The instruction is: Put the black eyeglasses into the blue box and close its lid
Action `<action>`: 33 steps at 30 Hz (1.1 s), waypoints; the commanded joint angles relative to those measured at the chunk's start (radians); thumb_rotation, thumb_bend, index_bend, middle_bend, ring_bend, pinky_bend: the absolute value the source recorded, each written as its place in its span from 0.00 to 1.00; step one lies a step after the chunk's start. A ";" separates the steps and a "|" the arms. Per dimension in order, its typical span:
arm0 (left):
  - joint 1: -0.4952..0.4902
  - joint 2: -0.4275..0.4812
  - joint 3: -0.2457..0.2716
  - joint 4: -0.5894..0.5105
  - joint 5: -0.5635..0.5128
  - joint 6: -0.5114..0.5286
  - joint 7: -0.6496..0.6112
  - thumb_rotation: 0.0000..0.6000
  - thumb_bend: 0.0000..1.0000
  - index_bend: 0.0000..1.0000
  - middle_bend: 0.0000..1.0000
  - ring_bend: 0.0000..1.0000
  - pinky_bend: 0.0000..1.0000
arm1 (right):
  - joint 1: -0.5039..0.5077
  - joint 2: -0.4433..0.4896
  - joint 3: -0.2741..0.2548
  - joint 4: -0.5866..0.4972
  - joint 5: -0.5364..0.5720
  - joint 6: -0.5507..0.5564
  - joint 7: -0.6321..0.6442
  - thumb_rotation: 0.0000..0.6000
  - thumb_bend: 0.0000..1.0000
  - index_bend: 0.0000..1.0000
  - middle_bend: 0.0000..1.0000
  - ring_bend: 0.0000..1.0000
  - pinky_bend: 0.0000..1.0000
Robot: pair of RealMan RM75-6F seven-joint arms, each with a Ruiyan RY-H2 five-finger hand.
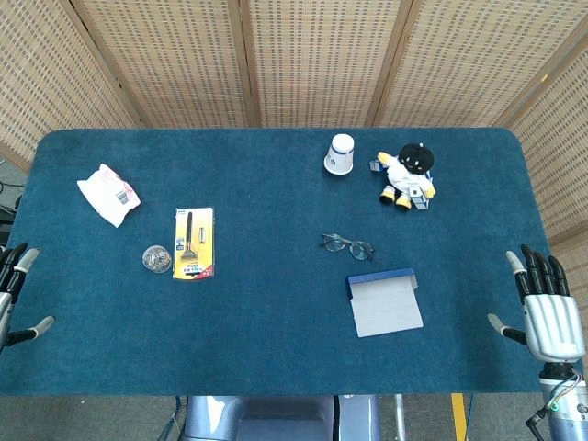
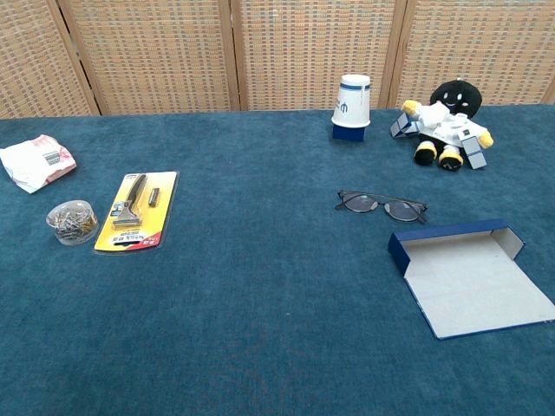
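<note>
The black eyeglasses (image 1: pixel 347 245) (image 2: pixel 381 205) lie flat on the blue cloth right of centre, lenses toward me. Just in front of them sits the blue box (image 1: pixel 385 301) (image 2: pixel 473 275), lying open with its pale inside facing up. My right hand (image 1: pixel 548 308) hovers at the table's right edge, fingers spread and holding nothing, well to the right of the box. At the far left edge my left hand (image 1: pixel 15 292) shows only partly, fingers apart and empty. Neither hand appears in the chest view.
An upturned white paper cup (image 1: pixel 340 153) (image 2: pixel 351 107) and a plush toy (image 1: pixel 407 175) (image 2: pixel 444 125) stand at the back right. On the left lie a yellow razor pack (image 1: pixel 194 243) (image 2: pixel 137 211), a clear tub of clips (image 1: pixel 156 259) (image 2: pixel 73 222) and a white packet (image 1: pixel 108 194) (image 2: pixel 34 162).
</note>
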 commanded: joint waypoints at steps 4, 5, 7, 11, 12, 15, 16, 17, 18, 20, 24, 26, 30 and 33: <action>0.008 0.001 0.003 -0.006 0.007 0.012 0.005 1.00 0.00 0.00 0.00 0.00 0.00 | -0.010 0.005 0.024 0.001 0.006 -0.020 0.010 1.00 0.00 0.00 0.00 0.00 0.00; 0.009 0.000 0.003 -0.006 0.006 0.011 0.006 1.00 0.00 0.00 0.00 0.00 0.00 | -0.009 0.005 0.027 0.000 0.005 -0.027 0.014 1.00 0.00 0.00 0.00 0.00 0.00; 0.008 -0.001 0.002 -0.007 0.004 0.009 0.007 1.00 0.00 0.00 0.00 0.00 0.00 | -0.003 0.004 0.033 -0.003 0.003 -0.042 0.021 1.00 0.00 0.00 0.00 0.00 0.00; -0.001 -0.005 -0.002 -0.005 -0.010 -0.015 0.018 1.00 0.00 0.00 0.00 0.00 0.00 | 0.111 0.009 0.089 -0.027 0.016 -0.205 -0.010 1.00 0.00 0.00 0.00 0.00 0.00; -0.003 -0.005 -0.004 -0.006 -0.014 -0.019 0.020 1.00 0.00 0.00 0.00 0.00 0.00 | 0.137 0.010 0.106 -0.037 0.031 -0.245 -0.018 1.00 0.00 0.00 0.00 0.00 0.00; -0.007 -0.005 -0.011 -0.007 -0.032 -0.030 0.021 1.00 0.00 0.00 0.00 0.00 0.00 | 0.224 -0.001 0.162 -0.063 0.097 -0.374 -0.045 1.00 0.00 0.05 0.00 0.00 0.00; -0.009 -0.005 -0.014 -0.008 -0.037 -0.034 0.021 1.00 0.00 0.00 0.00 0.00 0.00 | 0.252 -0.009 0.179 -0.063 0.119 -0.411 -0.059 1.00 0.00 0.09 0.00 0.00 0.00; -0.010 -0.005 -0.015 -0.007 -0.041 -0.037 0.021 1.00 0.00 0.00 0.00 0.00 0.00 | 0.270 -0.017 0.190 -0.062 0.135 -0.436 -0.069 1.00 0.00 0.13 0.00 0.00 0.00; -0.011 -0.005 -0.017 -0.007 -0.047 -0.042 0.021 1.00 0.00 0.00 0.00 0.00 0.00 | 0.296 -0.029 0.207 -0.058 0.162 -0.470 -0.082 1.00 0.01 0.18 0.00 0.00 0.00; -0.014 -0.006 -0.019 -0.006 -0.055 -0.049 0.022 1.00 0.00 0.00 0.00 0.00 0.00 | 0.330 -0.051 0.229 -0.047 0.200 -0.509 -0.102 1.00 0.04 0.24 0.00 0.00 0.00; -0.020 -0.008 -0.027 -0.001 -0.078 -0.067 0.024 1.00 0.00 0.00 0.00 0.00 0.00 | 0.397 -0.115 0.272 0.003 0.289 -0.576 -0.144 1.00 0.08 0.28 0.00 0.00 0.00; -0.025 -0.010 -0.034 0.004 -0.097 -0.079 0.025 1.00 0.00 0.00 0.00 0.00 0.00 | 0.437 -0.162 0.294 0.045 0.358 -0.625 -0.157 1.00 0.12 0.30 0.00 0.00 0.00; -0.036 -0.010 -0.043 0.011 -0.125 -0.108 0.016 1.00 0.00 0.00 0.00 0.00 0.00 | 0.505 -0.246 0.304 0.142 0.456 -0.688 -0.225 1.00 0.14 0.36 0.00 0.00 0.00; -0.049 -0.010 -0.045 0.017 -0.142 -0.144 0.011 1.00 0.00 0.00 0.00 0.00 0.00 | 0.553 -0.320 0.298 0.223 0.535 -0.731 -0.285 1.00 0.16 0.42 0.00 0.00 0.00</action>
